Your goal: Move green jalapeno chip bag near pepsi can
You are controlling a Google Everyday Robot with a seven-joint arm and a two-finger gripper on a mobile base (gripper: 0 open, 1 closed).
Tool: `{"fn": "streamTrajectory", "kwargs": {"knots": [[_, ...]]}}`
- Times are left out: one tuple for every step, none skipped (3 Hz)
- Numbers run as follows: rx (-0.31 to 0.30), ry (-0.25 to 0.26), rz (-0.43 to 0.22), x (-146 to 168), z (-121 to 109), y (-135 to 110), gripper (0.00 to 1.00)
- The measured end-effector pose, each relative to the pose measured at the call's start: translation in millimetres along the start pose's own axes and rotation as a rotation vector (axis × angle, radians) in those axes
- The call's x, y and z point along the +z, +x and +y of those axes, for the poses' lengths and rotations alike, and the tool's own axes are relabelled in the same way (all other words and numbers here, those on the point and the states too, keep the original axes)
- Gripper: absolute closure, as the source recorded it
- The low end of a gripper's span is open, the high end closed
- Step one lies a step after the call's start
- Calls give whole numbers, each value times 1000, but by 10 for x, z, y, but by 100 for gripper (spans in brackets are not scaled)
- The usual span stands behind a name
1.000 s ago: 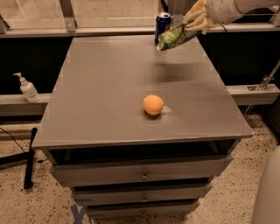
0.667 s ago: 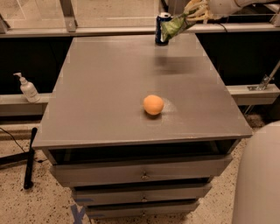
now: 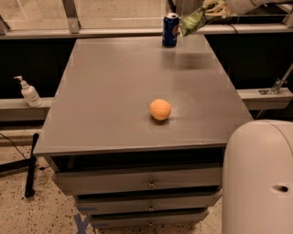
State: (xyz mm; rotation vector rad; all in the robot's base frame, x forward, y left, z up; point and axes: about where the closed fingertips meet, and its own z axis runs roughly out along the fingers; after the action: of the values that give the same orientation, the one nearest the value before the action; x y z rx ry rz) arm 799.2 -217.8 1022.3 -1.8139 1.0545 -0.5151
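Observation:
The pepsi can [image 3: 170, 30] stands upright at the far edge of the grey table [image 3: 114, 96], blue with a silver top. The green jalapeno chip bag [image 3: 193, 21] hangs in the air just right of the can, held above the table's far right part. My gripper [image 3: 214, 9] is at the top right of the camera view, shut on the bag's right end. The bag is close to the can but not touching it.
A round orange fruit [image 3: 160, 109] lies near the middle of the table. A white pump bottle [image 3: 29, 93] stands on a ledge to the left. Drawers are below the table front. A white part of my body [image 3: 258, 178] fills the lower right.
The gripper with the bag has risen and moved right, uncovering the can it was in front of. My white body part at lower right has come further into view.

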Motion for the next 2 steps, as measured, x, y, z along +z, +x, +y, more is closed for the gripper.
{"fn": "streamTrajectory", "kwargs": {"knots": [[0, -2, -2, 14, 6, -4, 100], [-21, -55, -15, 116, 221, 4, 100]]}}
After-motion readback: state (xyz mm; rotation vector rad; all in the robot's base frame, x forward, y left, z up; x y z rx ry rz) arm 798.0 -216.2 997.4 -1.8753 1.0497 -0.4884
